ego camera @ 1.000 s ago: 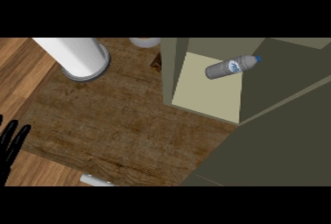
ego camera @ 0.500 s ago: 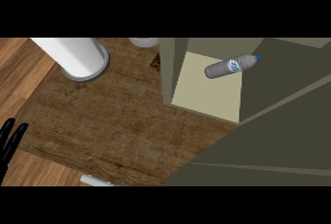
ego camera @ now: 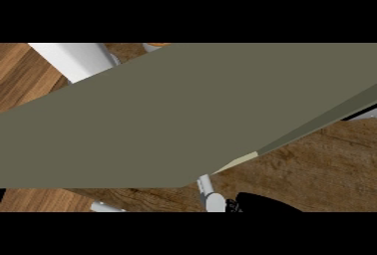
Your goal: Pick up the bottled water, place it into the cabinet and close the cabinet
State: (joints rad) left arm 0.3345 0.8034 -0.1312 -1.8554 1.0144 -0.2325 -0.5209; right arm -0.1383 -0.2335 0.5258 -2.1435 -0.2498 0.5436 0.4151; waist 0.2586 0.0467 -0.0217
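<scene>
The olive-grey cabinet door stretches across nearly the whole head view and hides the cabinet's inside. The bottled water is not visible. Below the door's lower edge a black shape shows at the bottom of the view; it looks like part of my right hand, close to a short grey-white bar under the door. A thin black sliver at the far left edge may be my left hand.
A white cylinder stands at the back left, partly behind the door. A small white object lies at the counter's front. Brown wooden counter shows at the lower right.
The cabinet door has swung across the view and now covers the shelf and the bottle that showed before. The left hand at the left edge is now mostly hidden.
</scene>
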